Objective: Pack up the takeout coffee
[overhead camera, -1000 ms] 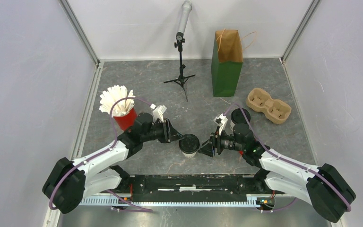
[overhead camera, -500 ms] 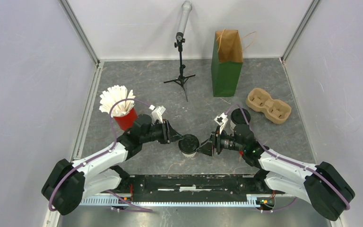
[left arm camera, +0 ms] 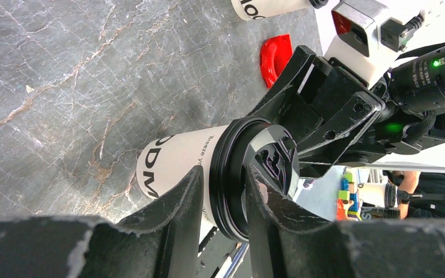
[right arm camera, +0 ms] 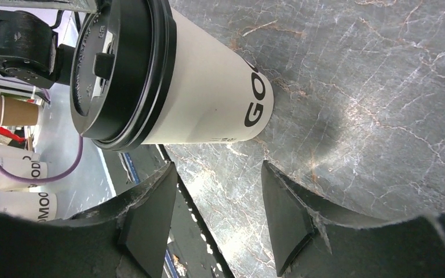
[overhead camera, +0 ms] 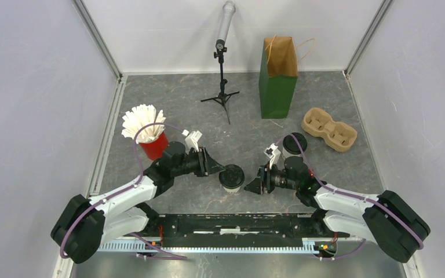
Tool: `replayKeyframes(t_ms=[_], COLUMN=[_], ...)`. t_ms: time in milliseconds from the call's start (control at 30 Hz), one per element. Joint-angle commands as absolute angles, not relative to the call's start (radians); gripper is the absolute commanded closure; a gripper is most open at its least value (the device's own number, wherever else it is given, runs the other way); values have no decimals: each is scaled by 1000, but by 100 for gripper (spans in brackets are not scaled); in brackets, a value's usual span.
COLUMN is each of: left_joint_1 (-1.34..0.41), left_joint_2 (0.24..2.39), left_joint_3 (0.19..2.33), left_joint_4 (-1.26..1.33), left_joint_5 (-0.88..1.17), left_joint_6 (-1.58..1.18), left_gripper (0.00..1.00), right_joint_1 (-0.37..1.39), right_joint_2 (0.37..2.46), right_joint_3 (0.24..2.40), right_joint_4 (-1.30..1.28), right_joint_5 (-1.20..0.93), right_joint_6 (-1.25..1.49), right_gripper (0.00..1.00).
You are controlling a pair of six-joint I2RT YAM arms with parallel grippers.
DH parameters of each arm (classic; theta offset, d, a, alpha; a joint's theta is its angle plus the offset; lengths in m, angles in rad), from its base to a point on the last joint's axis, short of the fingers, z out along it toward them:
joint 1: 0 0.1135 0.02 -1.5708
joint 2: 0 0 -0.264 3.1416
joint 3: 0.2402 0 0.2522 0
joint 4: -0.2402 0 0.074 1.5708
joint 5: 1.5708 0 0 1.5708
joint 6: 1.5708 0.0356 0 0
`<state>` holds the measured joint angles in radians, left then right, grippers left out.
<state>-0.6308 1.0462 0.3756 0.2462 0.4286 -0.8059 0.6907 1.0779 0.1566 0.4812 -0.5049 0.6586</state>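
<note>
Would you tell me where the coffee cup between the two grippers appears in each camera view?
Top camera: coffee cup at low centre, upright.
Left wrist: centre, shown sideways, lid to the right.
Right wrist: upper left, shown sideways, lid to the left.
Shared landmark: the grey veined table under it.

Grey table (overhead camera: 168,98) carries takeout coffee (overhead camera: 232,176), bag (overhead camera: 278,87), carrier (overhead camera: 329,129), tripod (overhead camera: 223,95).
</note>
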Motion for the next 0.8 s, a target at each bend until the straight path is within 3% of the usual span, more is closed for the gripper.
replayKeyframes(t_ms=[0, 67, 300, 367, 533, 567, 767], left_joint_1=[-639, -639, -637, -638, -637, -637, -637], left_joint_2=[1042, 1036, 1010, 1009, 982, 971, 850], left_joint_3=[350, 366, 599, 704, 886, 905, 912], left_joint_4=[222, 222, 16, -96, -272, -297, -412], left_joint_5=[420, 431, 407, 377, 316, 306, 192], left_joint_6=[-818, -824, -740, -687, -597, -586, -520], left_gripper=[62, 60, 34, 28, 19, 1, 0], right_joint_1=[687, 687, 700, 723, 873, 902, 1008], right_joint_2=[1043, 1002, 848, 839, 870, 884, 965], right_joint_3=[186, 233, 426, 481, 635, 661, 724], right_joint_4=[467, 377, 47, -20, -147, -164, -178], right_joint_5=[-480, -459, -330, -305, -134, -104, -30], right_joint_6=[606, 558, 370, 327, 245, 237, 200], right_gripper=[36, 32, 14, 3, 2, 2, 2])
